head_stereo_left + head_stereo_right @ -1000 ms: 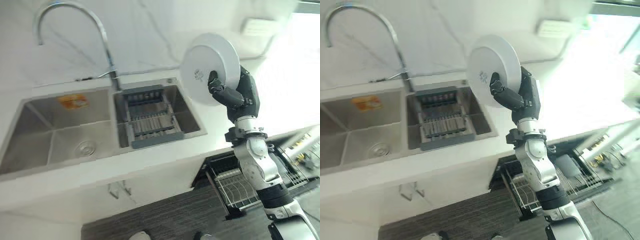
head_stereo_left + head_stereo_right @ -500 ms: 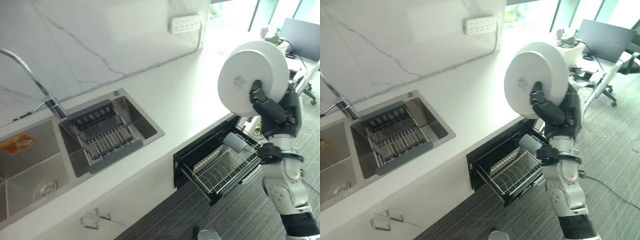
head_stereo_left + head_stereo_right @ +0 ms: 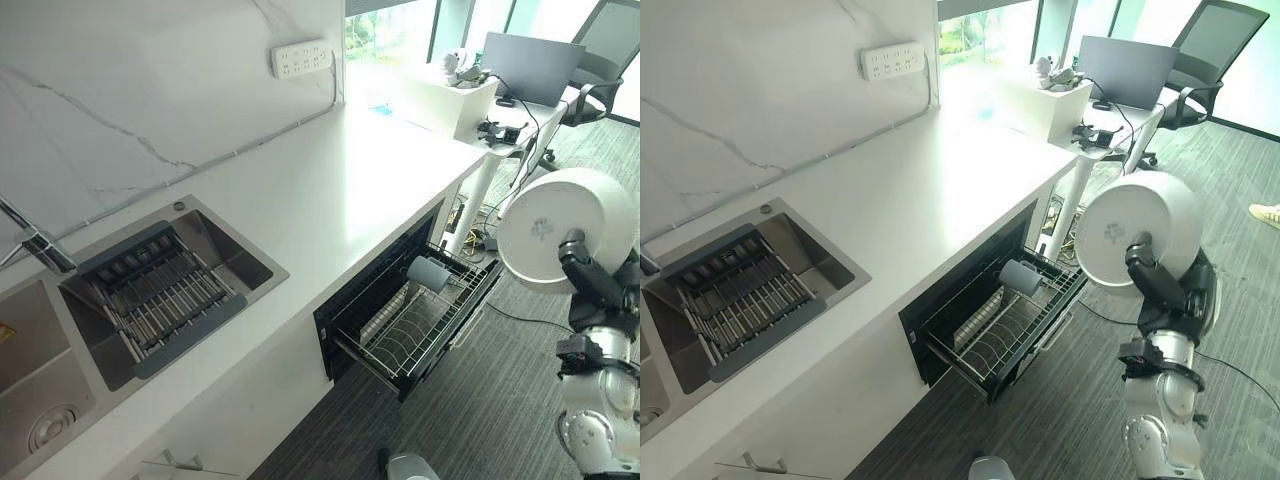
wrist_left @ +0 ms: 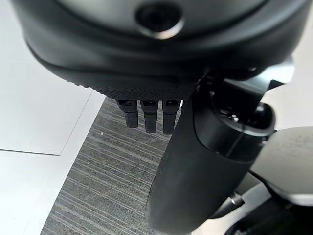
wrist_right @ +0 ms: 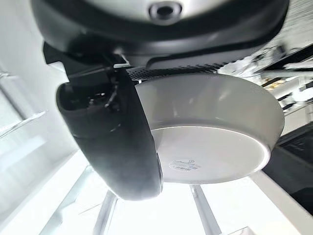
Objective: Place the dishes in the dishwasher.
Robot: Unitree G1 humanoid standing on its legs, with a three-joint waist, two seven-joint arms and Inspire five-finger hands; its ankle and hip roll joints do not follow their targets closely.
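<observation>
A silver-grey right arm (image 3: 1160, 420) of rounded, jointed segments was seen, capped by a black ribbed collar at the wrist. The right hand (image 3: 1160, 290) was clad in dark, matte casing. The left hand (image 4: 195, 161) showed a thick, smooth black thumb, blunt dark fingertips (image 4: 149, 116) and a recessed screw in its housing.

Right arm stands raised, its hand (image 3: 590, 282) upright with fingers and thumb clamped on the bowl (image 3: 560, 240). Left hand (image 4: 161, 73) hangs down, fingers straight.
</observation>
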